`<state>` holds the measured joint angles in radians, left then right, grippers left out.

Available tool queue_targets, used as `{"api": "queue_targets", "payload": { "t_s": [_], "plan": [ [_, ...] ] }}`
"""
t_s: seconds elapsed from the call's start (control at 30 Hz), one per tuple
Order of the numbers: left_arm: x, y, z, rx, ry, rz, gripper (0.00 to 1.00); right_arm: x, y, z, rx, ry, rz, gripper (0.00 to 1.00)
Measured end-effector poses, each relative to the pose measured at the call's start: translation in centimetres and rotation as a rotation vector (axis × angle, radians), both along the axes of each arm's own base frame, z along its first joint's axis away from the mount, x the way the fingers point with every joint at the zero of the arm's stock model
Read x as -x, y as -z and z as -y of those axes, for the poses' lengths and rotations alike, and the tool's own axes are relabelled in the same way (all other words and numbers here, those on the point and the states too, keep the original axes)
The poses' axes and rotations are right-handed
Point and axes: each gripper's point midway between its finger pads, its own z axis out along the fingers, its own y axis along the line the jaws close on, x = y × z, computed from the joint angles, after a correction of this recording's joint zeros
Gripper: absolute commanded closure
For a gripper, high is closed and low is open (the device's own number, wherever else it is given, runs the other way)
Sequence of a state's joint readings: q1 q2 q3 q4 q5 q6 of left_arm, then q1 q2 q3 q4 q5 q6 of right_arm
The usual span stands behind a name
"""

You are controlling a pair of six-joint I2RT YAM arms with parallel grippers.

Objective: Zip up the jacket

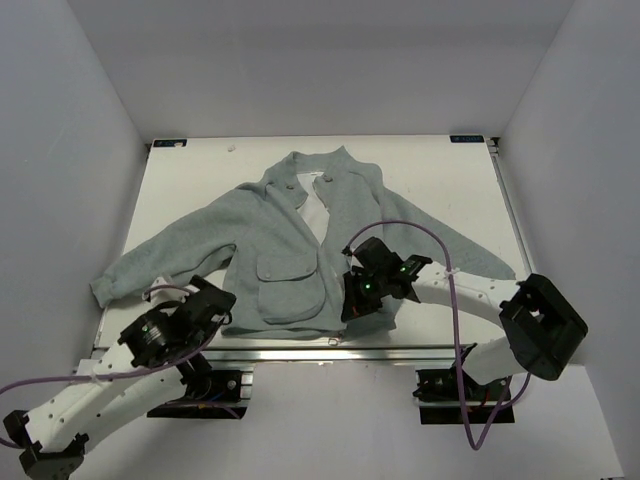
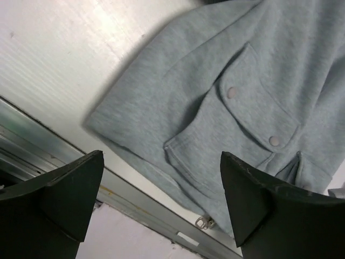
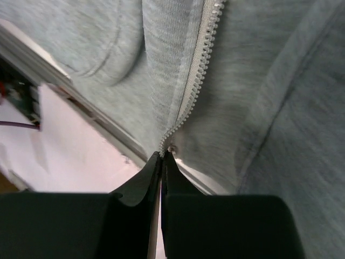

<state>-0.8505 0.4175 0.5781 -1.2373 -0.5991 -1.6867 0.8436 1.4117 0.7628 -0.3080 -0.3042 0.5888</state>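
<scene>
The light grey-green jacket (image 1: pixel 270 225) lies flat on the white table, collar at the far side and hem at the near edge. Its upper front is open and shows white lining. My right gripper (image 1: pixel 350 305) is over the hem at the centre; in the right wrist view its jaws (image 3: pixel 163 156) are shut, with the tips pinching the hem at the bottom end of the light zipper (image 3: pixel 197 75). My left gripper (image 1: pixel 215 300) is open and empty above the jacket's near left corner (image 2: pixel 124 124). The metal zipper pull (image 2: pixel 204 221) hangs free at the hem.
A flap pocket with two snaps (image 2: pixel 245 116) lies ahead of the left gripper. The table's metal front rail (image 2: pixel 64 162) runs just below the hem. White walls enclose the table on three sides. A purple cable (image 1: pixel 400 225) loops over the right arm.
</scene>
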Motion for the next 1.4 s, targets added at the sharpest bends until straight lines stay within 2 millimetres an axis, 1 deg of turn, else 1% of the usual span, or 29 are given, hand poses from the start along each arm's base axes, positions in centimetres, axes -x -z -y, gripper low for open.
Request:
{"api": "queue_targets", "payload": {
  "t_s": [0.03,0.13,0.17,0.23,0.27,0.3,0.33,0.43,0.53,0.6,0.67,0.73,0.77,0.8,0.83,0.9,0.93,0.97,1.07,1.17,1.23,1.4],
  "plan": [
    [-0.1,-0.6,0.0,-0.037,0.004,-0.021,0.02,0.2,0.3,0.2,0.016,-0.009,0.003,0.96],
    [-1.6,-2.8,1.1,-0.144,0.050,-0.050,0.02,0.2,0.7,0.8,0.062,-0.025,0.036,0.68],
    [-2.3,-3.4,1.9,-0.178,0.075,-0.058,0.02,0.2,0.9,1.2,0.085,-0.031,0.043,0.53],
    [-3.9,-4.1,3.8,-0.235,0.134,-0.071,0.02,0.3,1.1,2.1,0.137,-0.037,0.060,0.37],
    [-4.8,-4.2,4.9,-0.259,0.173,-0.075,0.02,0.3,1.1,2.5,0.155,-0.034,0.068,0.23],
    [-5.7,-3.9,6.2,-0.280,0.217,-0.082,0.02,0.3,1.0,2.8,0.167,-0.028,0.077,0.19],
    [-6.4,-3.4,7.5,-0.291,0.259,-0.089,0.02,0.2,0.8,3.3,0.178,-0.028,0.092,0.11],
    [-7.8,-1.5,10.9,-0.303,0.396,-0.103,0.02,-0.4,-0.6,3.9,0.174,-0.006,0.157,0.11],
    [-9.0,-0.2,13.6,-0.289,0.502,-0.082,0.02,-1.2,-1.8,4.3,0.154,0.021,0.208,0.11],
    [-9.7,0.5,14.8,-0.261,0.548,-0.063,0.02,-1.7,-1.6,4.8,0.152,0.035,0.219,0.11],
    [-10.3,1.8,15.3,-0.219,0.584,-0.072,0.02,-2.4,-0.6,5.5,0.147,0.055,0.208,0.11],
    [-10.8,3.6,14.7,-0.190,0.592,-0.098,0.02,-3.2,0.5,6.3,0.138,0.087,0.175,0.11],
    [-10.9,4.1,14.4,-0.181,0.594,-0.108,0.02,-3.7,1.1,6.8,0.136,0.110,0.155,0.11],
    [-11.2,5.4,13.6,-0.170,0.586,-0.138,0.02,-4.2,1.6,7.2,0.138,0.130,0.139,0.11],
    [-11.4,6.3,13.0,-0.163,0.580,-0.157,0.02,-4.6,2.0,7.6,0.141,0.151,0.120,0.11],
    [-12.0,7.8,11.8,-0.143,0.557,-0.179,0.02,-5.6,2.1,7.8,0.127,0.181,0.110,0.11],
    [-12.3,8.1,11.6,-0.125,0.552,-0.179,0.02,-6.2,2.1,7.9,0.123,0.193,0.116,0.11],
    [-12.9,7.8,11.5,-0.109,0.548,-0.158,0.02,-6.6,2.1,7.8,0.117,0.201,0.118,0.11],
    [-14.8,7.9,11.1,-0.091,0.547,-0.130,0.02,-8.6,2.0,7.7,0.098,0.236,0.135,0.11],
    [-17.7,7.9,10.7,-0.103,0.549,-0.112,0.02,-11.3,1.9,7.7,0.103,0.275,0.168,0.11],
    [-20.2,7.7,10.2,-0.110,0.547,-0.090,0.02,-13.2,1.8,7.5,0.108,0.292,0.195,0.11],
    [-26.7,7.4,7.3,-0.125,0.523,-0.044,0.03,-18.0,1.4,7.4,0.107,0.339,0.240,0.11]
  ]
}}
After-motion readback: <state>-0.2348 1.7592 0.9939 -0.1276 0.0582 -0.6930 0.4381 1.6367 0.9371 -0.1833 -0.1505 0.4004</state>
